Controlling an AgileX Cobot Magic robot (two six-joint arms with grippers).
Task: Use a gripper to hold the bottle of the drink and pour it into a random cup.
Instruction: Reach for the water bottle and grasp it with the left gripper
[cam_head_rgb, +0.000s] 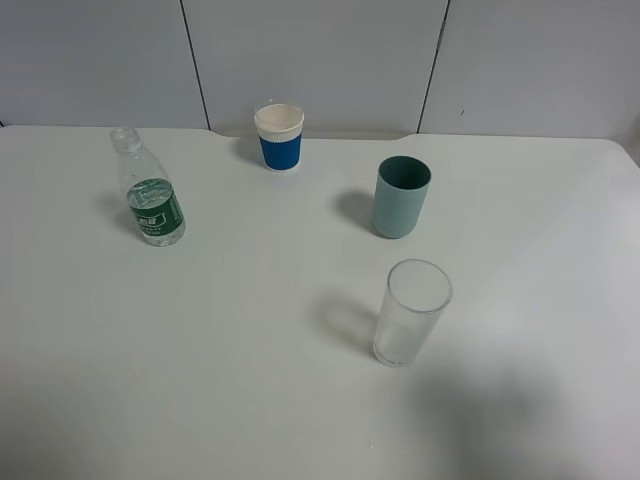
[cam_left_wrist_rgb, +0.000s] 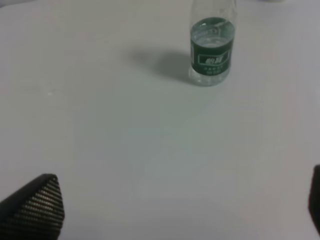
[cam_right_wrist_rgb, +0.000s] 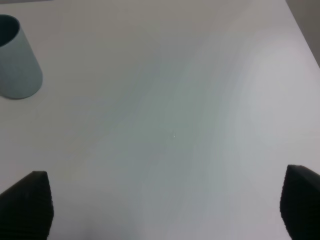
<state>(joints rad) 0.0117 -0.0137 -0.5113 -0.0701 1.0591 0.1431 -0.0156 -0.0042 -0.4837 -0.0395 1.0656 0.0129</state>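
Tools gape wide on both arms: left tool (cam_left_wrist_rgb: 172, 207) and right tool (cam_right_wrist_rgb: 164, 204) grasp nothing above the white table (cam_head_rgb: 250, 390). The small clear plastic bottle with a green label band (cam_head_rgb: 150, 195) (cam_left_wrist_rgb: 212, 45) stands upright at far left, well apart from the small white paper cup with a blue sleeve (cam_head_rgb: 279, 137) at far centre.

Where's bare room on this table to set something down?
Widest free patch: near left of the white table, between the green-labelled clear plastic bottle and the clear glass tumbler. The right side beyond the teal plastic cup is bare too. Tightest: the gap between that cup and the tumbler, with the blue-sleeved white paper cup further back.
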